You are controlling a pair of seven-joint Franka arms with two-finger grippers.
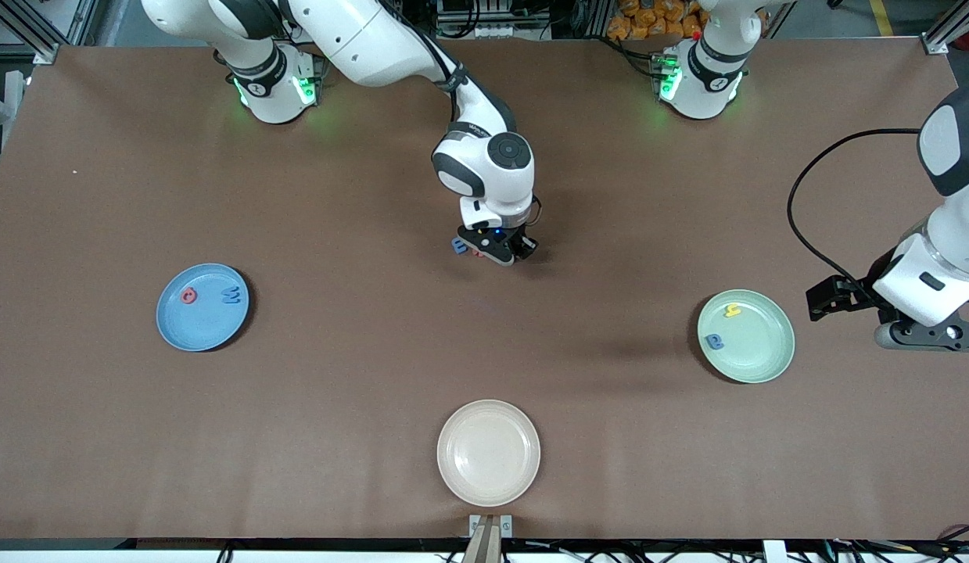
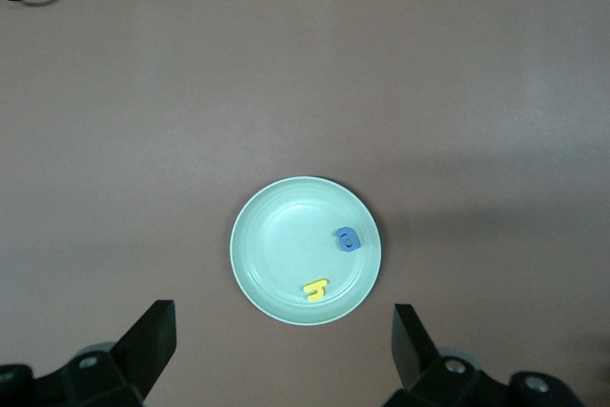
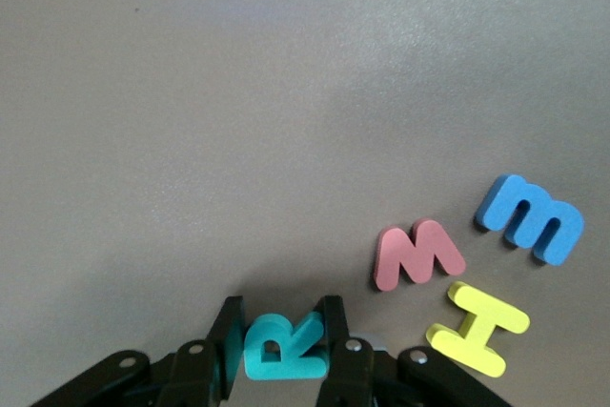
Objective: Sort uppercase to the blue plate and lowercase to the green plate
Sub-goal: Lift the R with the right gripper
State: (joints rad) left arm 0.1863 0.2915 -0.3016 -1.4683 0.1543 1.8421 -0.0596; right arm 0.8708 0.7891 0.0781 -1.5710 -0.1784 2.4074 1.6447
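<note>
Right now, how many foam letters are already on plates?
4. A red letter and a blue letter lie on the blue plate; a yellow letter and a blue one lie on the green plate. The white plate holds none.

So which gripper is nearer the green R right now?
Right. The right gripper has its fingers on either side of the green R at mid-table. The left gripper hangs open up by the green plate, at the left arm's end.
</note>
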